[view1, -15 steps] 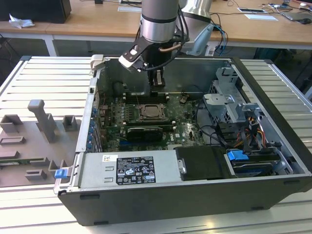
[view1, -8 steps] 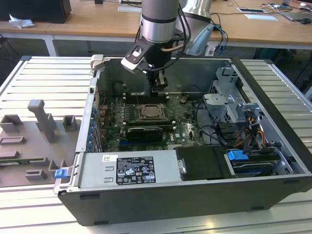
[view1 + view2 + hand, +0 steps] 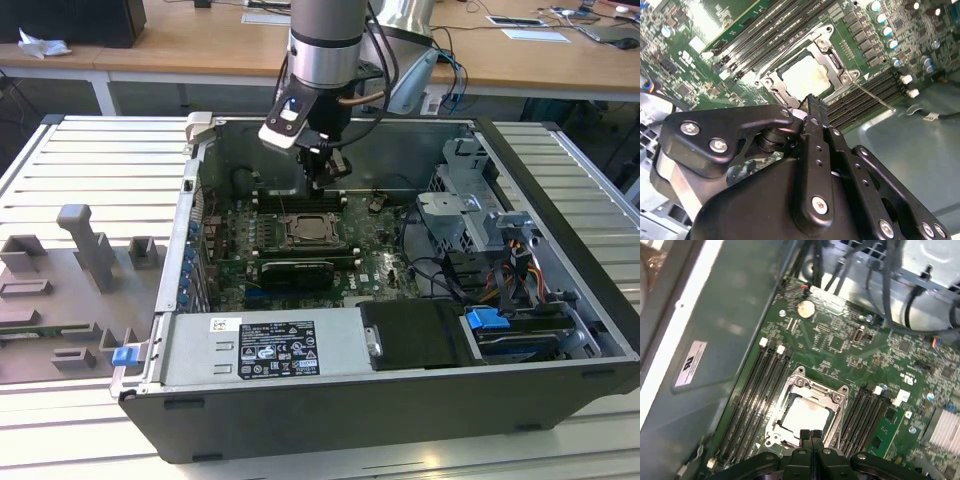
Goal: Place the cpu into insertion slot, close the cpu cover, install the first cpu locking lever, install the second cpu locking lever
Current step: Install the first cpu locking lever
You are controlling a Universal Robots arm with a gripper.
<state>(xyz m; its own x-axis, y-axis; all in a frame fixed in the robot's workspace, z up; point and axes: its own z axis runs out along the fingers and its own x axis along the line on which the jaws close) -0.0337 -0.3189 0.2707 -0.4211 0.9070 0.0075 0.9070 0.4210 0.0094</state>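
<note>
In the exterior view my gripper [image 3: 325,182] hangs inside the open computer case, just above the far edge of the insertion slot [image 3: 312,231]. The cpu [image 3: 805,415], silvery and square, lies flat in the slot in both wrist views [image 3: 807,77]. The cpu cover [image 3: 812,388], a silver frame, lies down around it [image 3: 836,56]. A thin silver locking lever [image 3: 875,97] sticks out from a socket corner across the memory slots. My black fingertips [image 3: 804,434] press together with nothing between them, hovering over the socket's edge.
Long black memory slots [image 3: 757,390] flank the socket on both sides. A black graphics card [image 3: 295,272] lies nearer the front, with the power supply [image 3: 265,345] below it. Drive cage [image 3: 470,205] and cables [image 3: 450,275] fill the exterior view's right. A grey fixture tray [image 3: 70,290] sits outside the case.
</note>
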